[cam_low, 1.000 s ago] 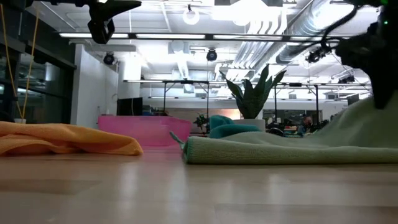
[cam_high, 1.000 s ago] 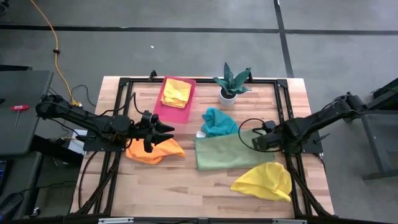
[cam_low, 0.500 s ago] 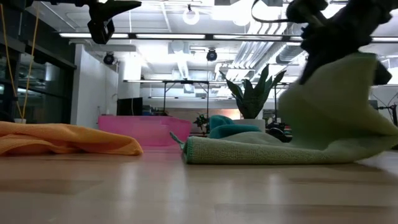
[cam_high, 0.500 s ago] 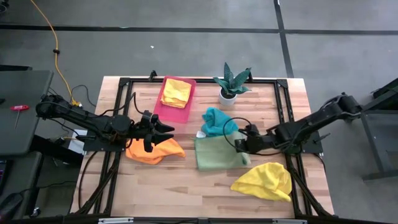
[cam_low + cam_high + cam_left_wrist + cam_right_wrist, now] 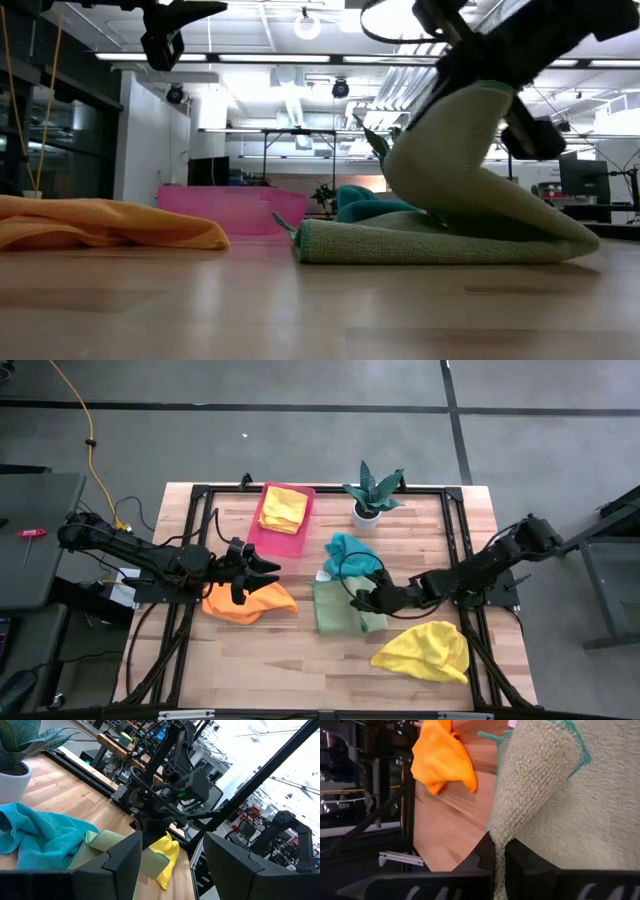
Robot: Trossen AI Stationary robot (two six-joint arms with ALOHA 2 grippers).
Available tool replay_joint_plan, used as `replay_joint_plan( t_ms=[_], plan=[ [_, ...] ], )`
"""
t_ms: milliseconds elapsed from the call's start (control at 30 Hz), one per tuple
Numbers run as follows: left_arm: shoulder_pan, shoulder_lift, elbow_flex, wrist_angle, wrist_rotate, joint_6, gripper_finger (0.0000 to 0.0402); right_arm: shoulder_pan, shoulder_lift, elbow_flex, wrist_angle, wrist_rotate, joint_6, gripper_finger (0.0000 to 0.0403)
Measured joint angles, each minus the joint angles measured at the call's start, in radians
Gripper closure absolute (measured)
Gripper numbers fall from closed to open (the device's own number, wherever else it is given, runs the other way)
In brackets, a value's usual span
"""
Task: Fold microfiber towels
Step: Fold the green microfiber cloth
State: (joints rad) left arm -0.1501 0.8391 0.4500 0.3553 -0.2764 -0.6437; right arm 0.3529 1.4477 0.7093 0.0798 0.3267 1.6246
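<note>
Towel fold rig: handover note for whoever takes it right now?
Right gripper: shut on the light green towel, carrying its edge over the half that lies flat mid-table; fold under way.
Left gripper: open, holding nothing, above the orange towel.
Orange towel: crumpled on the table's left part.
Teal towel: bunched beside the potted plant.
Yellow towel: heaped front right, unfolded.
Second yellow towel: folded, in the pink tray.
Left: lay and finish the green fold, then fold orange, teal and the loose yellow.
</note>
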Motion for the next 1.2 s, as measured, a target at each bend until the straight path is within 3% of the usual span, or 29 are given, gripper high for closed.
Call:
replay_joint_plan(
  t_ms=[467,733,933,1200],
  plan=[
    [0.000,0.000,0.000,0.000,0.000,-0.008,0.0202,-0.032,0.167,0.134,-0.025,-0.021,-0.023,0.0403],
    [0.000,0.000,0.000,0.000,0.000,-0.008,0.0202,-0.034,0.176,0.135,-0.036,-0.057,-0.024,0.0403],
    [0.000,0.000,0.000,0.000,0.001,-0.008,0.0202,-0.035,0.175,0.135,-0.030,0.008,0.044,0.0393],
    [0.000,0.000,0.000,0.000,0.003,-0.008,0.0202,-0.040,0.175,0.135,-0.030,0.007,0.050,0.0389]
  ],
)
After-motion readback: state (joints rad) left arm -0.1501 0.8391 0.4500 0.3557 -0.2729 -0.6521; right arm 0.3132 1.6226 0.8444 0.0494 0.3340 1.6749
